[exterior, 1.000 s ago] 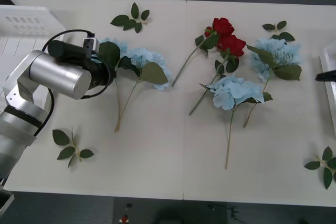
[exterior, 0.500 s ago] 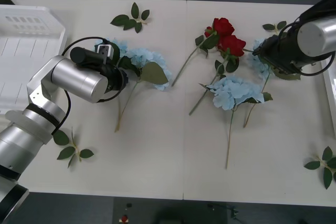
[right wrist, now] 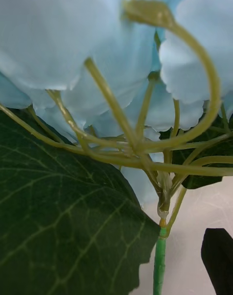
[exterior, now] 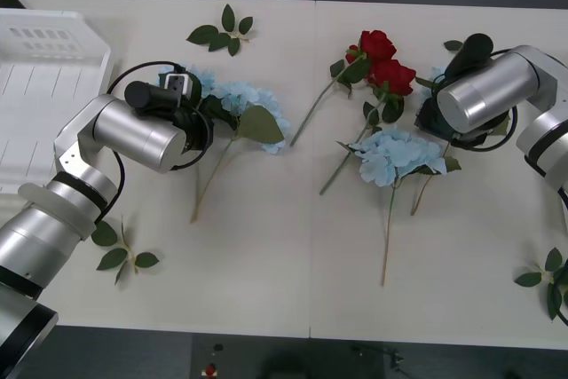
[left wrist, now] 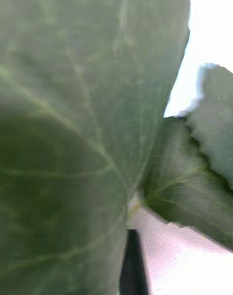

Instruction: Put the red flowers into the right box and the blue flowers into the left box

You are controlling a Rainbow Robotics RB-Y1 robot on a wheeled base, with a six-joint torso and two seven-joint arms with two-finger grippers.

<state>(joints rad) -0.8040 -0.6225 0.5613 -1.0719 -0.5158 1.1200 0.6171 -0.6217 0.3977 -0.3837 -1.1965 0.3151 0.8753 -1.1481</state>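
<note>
White desk (exterior: 266, 290) has the blue flowers (exterior: 395, 155) and red flowers (exterior: 382, 59) lying loose, and they look light and floppy, so I'd pinch the thin wiry stems; the left gripper's fingers are nearly shut, the right's wide open.

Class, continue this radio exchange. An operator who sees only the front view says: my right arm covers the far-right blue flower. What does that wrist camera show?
Observer: The right wrist view sits close under a blue flower; pale stalks fan out from one green stem.
Operator: And at the left arm, over the left blue cluster?
Observer: The left wrist view is close against a large green leaf, with white table beyond it.
</note>
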